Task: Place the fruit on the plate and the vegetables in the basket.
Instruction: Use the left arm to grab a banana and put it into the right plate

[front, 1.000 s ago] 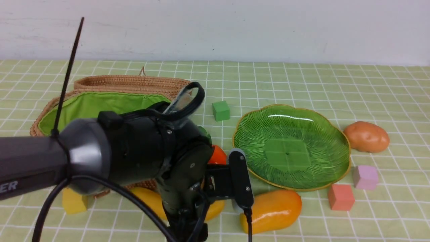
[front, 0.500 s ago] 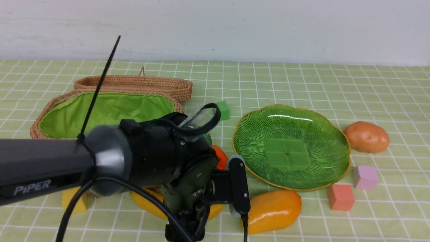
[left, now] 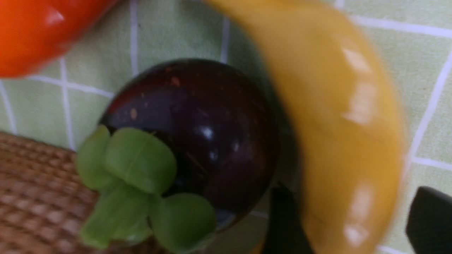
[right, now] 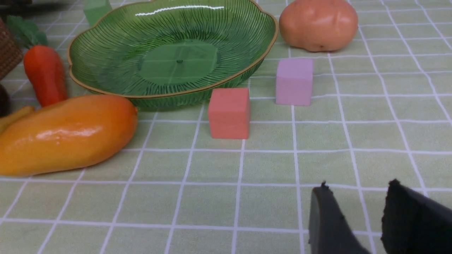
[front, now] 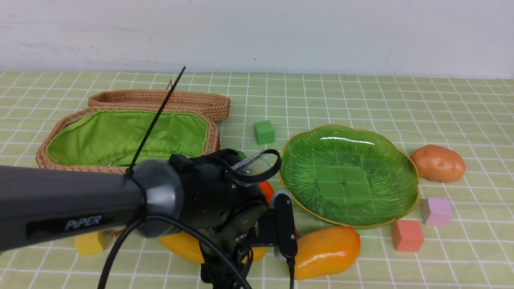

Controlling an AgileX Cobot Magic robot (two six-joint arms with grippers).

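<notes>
**Sorting run: status at this tick**

**Front view.** My left arm [front: 80, 200] fills the near left and hides much of what lies under it.
- The basket [front: 120, 136] sits far left with its green lining showing. Its lid [front: 160, 100] lies open behind it.
- The plate [front: 361, 152] stands right of centre.
- The mango [front: 327, 251] lies on the checked cloth [front: 461, 265] just in front of the plate. Its long axis runs across the view, with the right end a little farther from me.
- The banana [front: 180, 247] lies crosswise under the wrist, only partly showing.
- A patch of the carrot [front: 266, 187] shows between the wrist and the plate rim.
- The potato [front: 437, 163] rests right of the plate, its long axis also across the view.
- A green cube [front: 264, 132] sits behind, between basket and plate.
- A lilac cube [front: 436, 211] and a salmon cube [front: 407, 235] sit by the plate's near-right rim.
- A yellow cube [front: 89, 243] sits in front of the basket.

**Left wrist view.** The left gripper [left: 353, 229] has its fingers [left: 282, 225] spread wide, one on each side of the banana. The banana's curved length runs away from the camera between them. The picture is blurred there, and I see no squeeze. The mangosteen [left: 197, 130] lies just beside the banana, with its green cap turned toward the basket's wicker wall.

**Right wrist view.** The right gripper [right: 379, 211] sits low over the cloth with its fingers slightly parted, holding nothing and well apart from the fruit. The carrot's long axis runs near to far beside the plate — leaves at the far end by the basket, root end toward the mango.
</notes>
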